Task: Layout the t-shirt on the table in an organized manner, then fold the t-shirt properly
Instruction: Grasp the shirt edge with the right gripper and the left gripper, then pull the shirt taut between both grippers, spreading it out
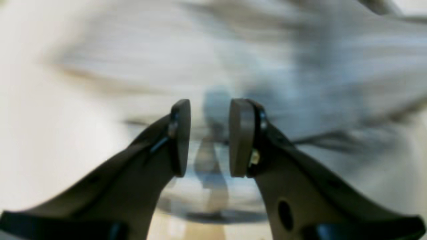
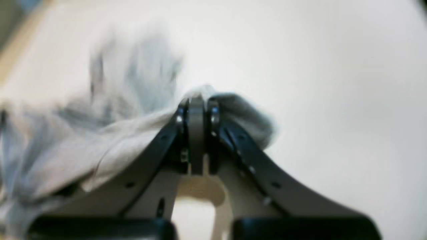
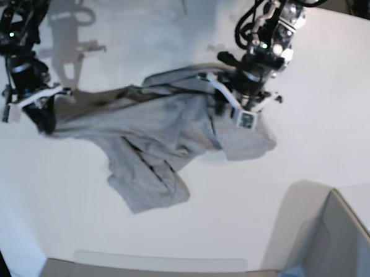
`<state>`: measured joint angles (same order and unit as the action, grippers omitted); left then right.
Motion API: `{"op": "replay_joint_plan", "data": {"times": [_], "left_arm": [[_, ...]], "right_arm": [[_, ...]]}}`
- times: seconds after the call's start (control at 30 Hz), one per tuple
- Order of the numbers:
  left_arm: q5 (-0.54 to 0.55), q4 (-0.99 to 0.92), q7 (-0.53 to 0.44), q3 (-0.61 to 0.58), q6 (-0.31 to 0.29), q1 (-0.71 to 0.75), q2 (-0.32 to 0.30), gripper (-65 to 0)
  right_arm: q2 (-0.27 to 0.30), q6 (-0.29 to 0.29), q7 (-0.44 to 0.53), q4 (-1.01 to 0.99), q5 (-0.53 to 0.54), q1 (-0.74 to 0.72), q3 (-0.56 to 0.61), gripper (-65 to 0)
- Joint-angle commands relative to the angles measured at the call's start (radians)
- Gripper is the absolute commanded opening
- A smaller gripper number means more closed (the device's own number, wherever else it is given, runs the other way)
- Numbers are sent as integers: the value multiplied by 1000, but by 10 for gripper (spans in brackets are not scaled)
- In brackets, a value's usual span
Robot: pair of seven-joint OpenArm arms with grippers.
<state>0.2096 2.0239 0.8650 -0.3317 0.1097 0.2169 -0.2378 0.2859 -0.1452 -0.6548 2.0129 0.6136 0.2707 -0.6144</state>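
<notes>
Spreading the t-shirt [image 3: 166,137] on the counter [image 3: 309,139]: right gripper [image 2: 196,113] pinches cloth; left gripper [image 1: 209,136] fingers hover apart, empty. Next: grasp and stretch flat.

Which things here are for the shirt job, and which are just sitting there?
For the job:
- shirt
- table
- right fingers, pinching the shirt
- left fingers, apart over the shirt

Just sitting there:
- grey bin

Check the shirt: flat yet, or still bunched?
Bunched. The t-shirt lies crumpled and stretched across the table, with deep folds and one end pinched in the right gripper.
</notes>
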Motion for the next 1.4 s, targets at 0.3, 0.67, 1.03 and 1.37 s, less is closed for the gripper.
{"op": "replay_joint_plan", "data": {"times": [0.3,0.67,1.03,1.37], "left_arm": [[0,13,13,78,-9,51,5,-435],[-6,13,12,-83,2,100,-11,-375],[-2,-24,23,-103,124,36,-11,-336],[0,-98,24,-205,121,-27,-38,-335]], "right_arm": [[14,2,28,38,9,-67,-143,-650],[42,-3,26,6,7,-54,-127,-650],[28,-3,26,9,7,12,-123,-650],[-4,2,26,10,4,35,-140,-650]]}}
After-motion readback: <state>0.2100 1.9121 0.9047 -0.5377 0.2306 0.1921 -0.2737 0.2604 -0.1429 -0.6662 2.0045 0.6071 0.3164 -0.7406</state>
